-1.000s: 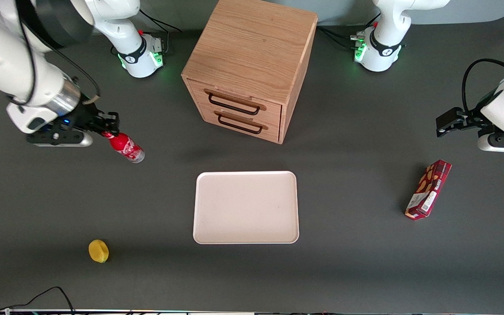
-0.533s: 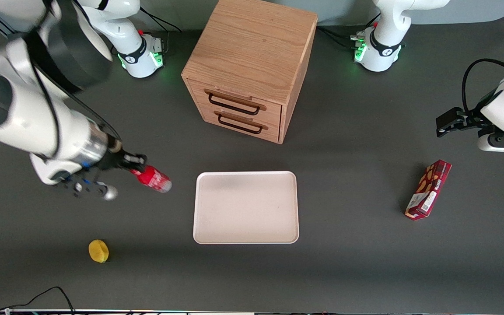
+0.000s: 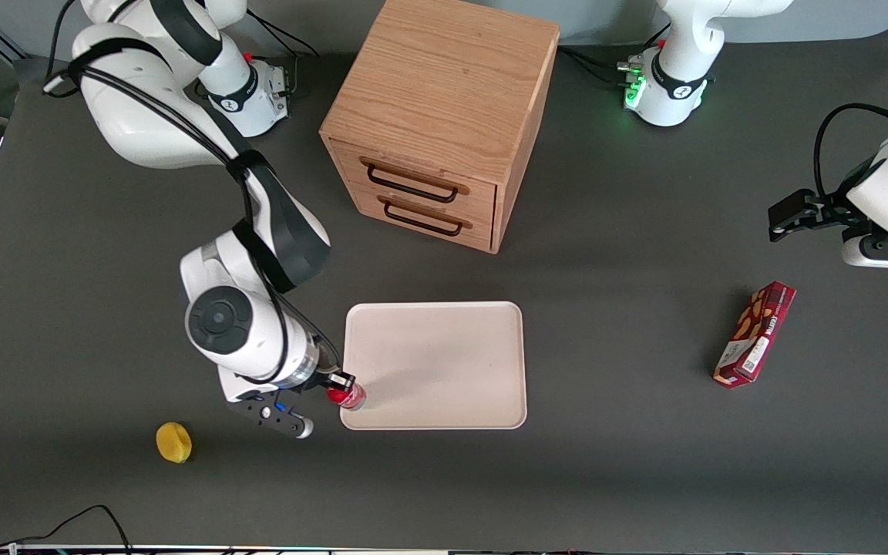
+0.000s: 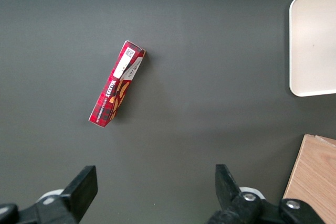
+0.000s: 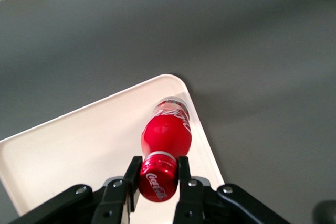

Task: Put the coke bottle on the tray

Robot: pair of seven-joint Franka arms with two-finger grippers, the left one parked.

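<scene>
On the dark surface (image 3: 644,478), a wooden drawer cabinet (image 3: 444,108) stands farther from the front camera than the tray (image 3: 444,362). Right arm (image 3: 251,231) is bent at the elbow, forearm angled down, wrist beside the tray's near corner at the working arm's end. Gripper (image 5: 157,174) hangs above that corner, its jaws clamped on the red cap of the coke bottle (image 5: 167,132). Bottle hangs about upright over the tray, clear base close to the rim; contact cannot be told.

Table (image 3: 644,462) — tray (image 3: 444,347) (cabinet (image 3: 444,116), lemon (image 3: 173,442)).
</scene>
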